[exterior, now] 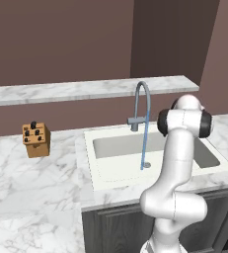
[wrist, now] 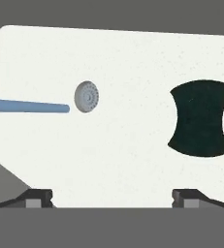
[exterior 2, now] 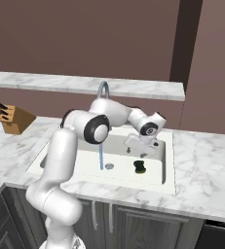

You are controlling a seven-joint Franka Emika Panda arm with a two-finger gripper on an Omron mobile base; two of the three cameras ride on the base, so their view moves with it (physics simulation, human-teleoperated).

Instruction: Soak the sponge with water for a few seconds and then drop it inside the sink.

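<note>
Now sponge (wrist: 199,117) below hand (exterior 2: 140,151) (released)

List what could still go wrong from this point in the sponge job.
1. The water is running from the tap into the sink; left on, it keeps pouring beside the drain.
2. The sponge lies on the sink floor just below the open tool; a downward move could press into it.
3. The arm reaches close past the tap; a careless retreat might clip it.
</note>
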